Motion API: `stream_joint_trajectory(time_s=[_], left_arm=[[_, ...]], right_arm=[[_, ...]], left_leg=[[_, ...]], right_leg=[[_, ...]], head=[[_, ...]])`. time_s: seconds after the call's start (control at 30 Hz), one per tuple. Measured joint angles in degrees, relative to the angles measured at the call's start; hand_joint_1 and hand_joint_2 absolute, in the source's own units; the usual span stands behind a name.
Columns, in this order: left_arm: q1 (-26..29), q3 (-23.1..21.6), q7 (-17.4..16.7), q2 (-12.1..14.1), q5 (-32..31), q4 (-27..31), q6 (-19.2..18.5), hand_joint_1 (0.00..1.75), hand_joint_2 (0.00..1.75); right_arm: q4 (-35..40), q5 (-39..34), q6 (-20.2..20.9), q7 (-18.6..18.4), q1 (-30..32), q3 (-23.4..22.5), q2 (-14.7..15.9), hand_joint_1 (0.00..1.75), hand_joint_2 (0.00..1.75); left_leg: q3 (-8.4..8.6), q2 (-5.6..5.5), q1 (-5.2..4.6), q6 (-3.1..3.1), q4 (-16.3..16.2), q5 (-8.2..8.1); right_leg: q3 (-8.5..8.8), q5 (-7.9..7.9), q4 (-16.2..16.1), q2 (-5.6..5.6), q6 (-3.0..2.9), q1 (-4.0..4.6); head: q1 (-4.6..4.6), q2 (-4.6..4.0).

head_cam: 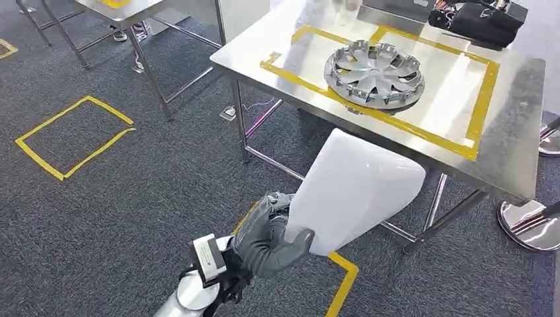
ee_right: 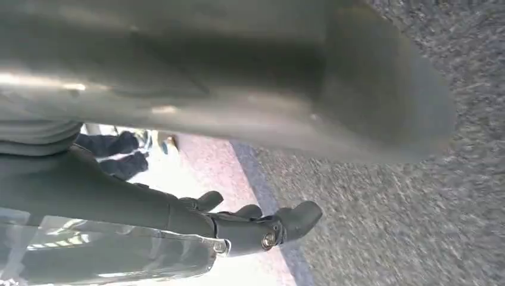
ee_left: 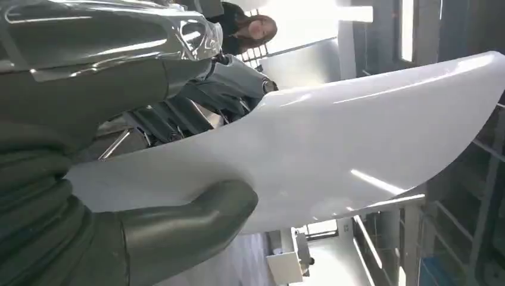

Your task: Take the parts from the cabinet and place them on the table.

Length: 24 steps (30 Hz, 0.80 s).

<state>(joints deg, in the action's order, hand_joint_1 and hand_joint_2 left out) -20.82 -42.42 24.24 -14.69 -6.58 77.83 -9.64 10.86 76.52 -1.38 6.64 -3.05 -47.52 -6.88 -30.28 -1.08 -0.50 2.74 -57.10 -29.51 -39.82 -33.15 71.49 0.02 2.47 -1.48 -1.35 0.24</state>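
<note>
Item: one smooth, glossy white curved plastic panel (head_cam: 353,191), broad and slightly bowed, with rounded corners and a tapering end; soft highlights are seen along its face (ee_left: 333,161). It is held in the air above the dark grey carpet floor (head_cam: 132,198), just in front of the near edge of the stainless steel table (head_cam: 515,132), apart from its top.

Left hand (head_cam: 267,238): the panel's lower edge is clamped between the thick grey thumb (ee_left: 184,220) and the darker fingers (ee_left: 196,107) behind it.

Right hand (ee_right: 250,223): nothing is held; the dark fingers are loosely bent and apart, above the carpet.

On the table: a silver spoked wheel cover (head_cam: 374,72) is laid flat inside a yellow tape rectangle (head_cam: 485,99), near the middle of the near edge. Yellow tape outlines (head_cam: 72,135) are marked on the carpet.
</note>
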Motion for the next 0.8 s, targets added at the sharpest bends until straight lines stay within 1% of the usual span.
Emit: stream_joint_trajectory(time_s=[0.03, 0.07, 0.1, 0.13, 0.17, 0.2, 0.23, 0.27, 0.3, 0.33, 0.4, 0.43, 0.47, 0.5, 0.53, 0.57, 0.6, 0.63, 0.67, 0.7, 0.73, 0.77, 0.8], left_arm=[[0.0, 0.0, 0.0, 0.0, 0.0, 0.0, 0.0, 1.75, 1.75], [0.0, 0.0, 0.0, 0.0, 0.0, 0.0, 0.0, 1.75, 1.75], [0.0, 0.0, 0.0, 0.1, 0.0, 0.0, 0.0, 1.75, 1.75], [0.0, 0.0, 0.0, 0.1, 0.0, -0.1, 0.0, 1.75, 1.75], [0.0, 0.0, -0.1, 0.1, 0.0, -0.1, 0.0, 1.75, 1.75], [0.0, -0.1, 0.0, 0.2, 0.0, -0.1, 0.0, 1.75, 1.75], [0.0, -0.1, 0.0, 0.1, 0.0, 0.0, 0.0, 1.75, 1.75], [0.0, -0.1, 0.0, 0.0, 0.0, 0.0, 0.0, 1.75, 1.75], [-0.2, -0.1, 0.0, 0.1, 0.0, 0.0, 0.1, 1.75, 1.75], [-0.2, -0.1, 0.0, 0.0, 0.0, 0.0, 0.1, 1.75, 1.75], [0.0, -0.1, 0.0, 0.3, 0.0, 0.0, 0.1, 1.75, 1.75], [0.0, -0.1, 0.0, 0.4, 0.0, 0.0, 0.1, 1.75, 1.75], [0.0, -0.1, 0.0, 0.5, 0.0, 0.0, 0.1, 1.75, 1.75], [0.0, -0.1, 0.0, 0.5, 0.0, 0.0, 0.1, 1.75, 1.75], [0.0, -0.1, 0.0, 0.5, 0.0, 0.0, 0.1, 1.75, 1.75], [0.0, -0.1, 0.0, 0.5, 0.0, 0.0, 0.1, 1.75, 1.75], [0.0, -0.1, 0.0, 0.5, 0.0, -0.1, 0.1, 1.75, 1.75], [0.0, -0.1, 0.0, 0.7, 0.1, -0.1, 0.1, 1.75, 1.75], [0.0, -0.1, 0.0, 0.7, 0.0, -0.1, 0.1, 1.75, 1.75], [0.0, -0.1, 0.0, 0.6, 0.0, -0.1, 0.1, 1.75, 1.75], [0.0, -0.1, 0.0, 0.6, 0.0, -0.1, 0.1, 1.75, 1.75], [0.0, -0.1, 0.0, 0.4, 0.0, -0.1, 0.1, 1.75, 1.75], [-0.1, -0.1, 0.0, 0.4, 0.1, -0.1, 0.1, 1.75, 1.75]], right_arm=[[0.0, 0.0, 0.0, 0.0, 0.0, 0.0, 0.0, 0.0, 0.0], [0.0, 0.0, 0.0, 0.0, 0.0, 0.0, 0.0, 0.0, 0.0], [0.0, 0.0, 0.0, 0.0, 0.1, 0.0, 0.0, 0.0, 0.0], [0.0, 0.0, 0.0, 0.0, 0.0, 0.0, 0.0, 0.0, 0.0], [0.0, 0.0, 0.0, 0.0, 0.1, 0.0, 0.0, 0.0, 0.0], [0.0, 0.0, 0.0, 0.0, 0.2, -0.1, 0.0, 0.0, 0.0], [0.0, 0.1, 0.0, 0.0, 0.1, -0.1, 0.0, 0.0, 0.0], [0.0, 0.1, 0.0, 0.0, 0.1, -0.1, -0.1, 0.0, 0.0], [0.0, 0.1, -0.1, 0.0, 0.0, -0.1, 0.0, 0.0, 0.0], [0.0, 0.1, -0.1, 0.0, -0.1, -0.1, 0.1, 0.0, 0.0], [0.0, 0.1, -0.1, 0.0, 0.0, -0.1, 0.0, 0.0, 0.0], [0.0, 0.1, -0.1, 0.0, 0.1, -0.1, 0.0, 0.0, 0.0], [0.0, 0.1, -0.1, 0.0, 0.1, -0.1, 0.0, 0.0, 0.0], [0.0, 0.1, -0.1, 0.0, 0.1, -0.1, 0.0, 0.0, 0.0], [0.0, 0.1, -0.1, 0.0, 0.0, -0.1, 0.0, 0.0, 0.0], [0.0, 0.1, -0.1, 0.0, 0.0, -0.1, 0.0, 0.0, 0.0], [0.0, 0.1, -0.1, 0.0, 0.0, -0.1, -0.1, 0.0, 0.0], [0.0, 0.1, -0.1, 0.0, 0.0, -0.1, -0.2, 0.0, 0.0], [0.0, 0.1, -0.1, 0.0, -0.1, -0.1, -0.2, 0.0, 0.0], [0.0, 0.1, -0.1, 0.0, -0.1, -0.1, -0.3, 0.0, 0.0], [0.0, 0.1, -0.2, 0.0, 0.0, -0.1, -0.3, 0.0, 0.0], [0.0, 0.1, -0.1, 0.0, -0.1, -0.1, -0.3, 0.0, 0.0], [0.0, 0.1, -0.1, 0.0, -0.2, -0.1, -0.3, 0.0, 0.0]], left_leg=[[0.89, 0.0, 0.01, -0.18, 0.0, -0.65], [1.72, 0.02, 0.01, -0.44, 0.0, -1.32], [2.53, 0.03, -0.2, -0.8, -0.3, -2.01], [2.09, -0.08, -0.24, -1.22, -0.2, -2.46], [1.82, 0.0, -0.17, -1.61, -0.1, -3.02], [2.67, 0.02, -0.05, -1.89, -0.6, -2.95], [2.75, 0.04, -0.06, -2.07, -0.6, -2.96], [2.16, 0.27, -0.02, -2.27, -1.7, -3.0], [0.58, 0.48, -0.02, -2.61, -4.8, -2.94], [-2.23, 0.5, 0.19, -2.91, -9.1, -3.57], [-8.24, 0.51, 0.35, -3.33, -16.9, -7.2], [-10.32, 0.51, 0.35, -3.36, -18.6, -8.14], [-11.27, 0.51, 0.35, -3.29, -18.0, -7.54], [-10.99, 0.5, 0.33, -3.12, -15.2, -5.44], [-9.76, 0.5, 0.28, -2.87, -10.5, -2.08], [-8.22, 0.54, 0.12, -2.57, -5.5, 1.68], [-7.34, 0.76, -0.14, -2.12, -1.8, 5.3], [-7.59, 0.81, -0.51, -1.93, -2.3, 3.29], [-6.83, 0.6, -0.7, -1.55, -1.9, 3.65], [-6.85, 0.46, -0.71, -1.07, -1.2, 4.0], [-6.25, 0.57, -0.63, -0.75, -1.0, 3.82], [-5.1, 0.49, -0.15, -0.6, -0.5, 3.91], [-4.36, 0.52, -0.13, -0.35, -0.1, 3.7]], right_leg=[[1.39, 3.25, -4.8, -0.01, -0.08, -0.02], [2.79, 6.93, -9.6, -0.01, -0.15, -0.08], [2.99, 8.07, -11.7, -0.02, -0.32, 0.1], [3.16, 6.56, -11.8, -0.18, -0.8, 0.3], [3.69, 7.58, -11.8, -0.07, -1.29, 0.47], [3.71, 7.29, -11.8, -0.01, -1.64, 0.57], [4.35, 7.1, -11.8, 0.09, -2.0, 0.39], [4.84, 6.86, -12.1, 0.08, -2.24, 0.18], [5.43, 6.43, -12.1, 0.07, -2.6, 0.07], [5.81, 6.01, -12.1, 0.07, -2.79, 0.05], [6.67, 5.02, -12.1, 0.06, -2.8, 0.05], [7.22, 4.54, -12.1, 0.08, -2.8, 0.05], [7.94, 4.0, -12.1, 0.12, -2.78, 0.05], [8.77, 3.39, -12.2, 0.19, -2.76, 0.05], [9.69, 2.78, -12.2, 0.26, -2.69, 0.05], [10.5, 2.17, -12.2, 0.27, -2.56, 0.04], [10.75, 1.66, -12.4, 0.31, -2.31, 0.0], [11.01, 1.31, -12.6, 0.49, -1.9, 0.08], [11.08, 1.04, -13.1, 0.44, -1.42, -0.02], [11.87, 1.51, -12.5, 0.37, -1.04, 0.01], [12.33, 1.75, -13.0, 0.32, -0.69, 0.03], [11.92, 1.53, -12.4, 0.31, -0.67, -0.01], [10.74, 1.94, -9.5, 0.23, -0.7, 0.02]], head=[[-0.09, 0.0], [0.04, 0.0], [0.0, 0.0], [-0.11, 0.0], [-0.17, 0.0], [-0.13, 0.0], [-0.11, 0.0], [-0.13, 0.0], [-0.46, 0.0], [-0.39, 0.0], [-0.44, 0.0], [-0.44, 0.0], [-0.46, 0.0], [-0.42, 0.0], [-0.44, 0.0], [-0.42, 0.0], [-0.42, 0.0], [-0.24, 0.0], [-0.57, 0.0], [-0.39, 0.0], [-0.46, 0.0], [-0.48, 0.0], [-0.17, 0.0]])
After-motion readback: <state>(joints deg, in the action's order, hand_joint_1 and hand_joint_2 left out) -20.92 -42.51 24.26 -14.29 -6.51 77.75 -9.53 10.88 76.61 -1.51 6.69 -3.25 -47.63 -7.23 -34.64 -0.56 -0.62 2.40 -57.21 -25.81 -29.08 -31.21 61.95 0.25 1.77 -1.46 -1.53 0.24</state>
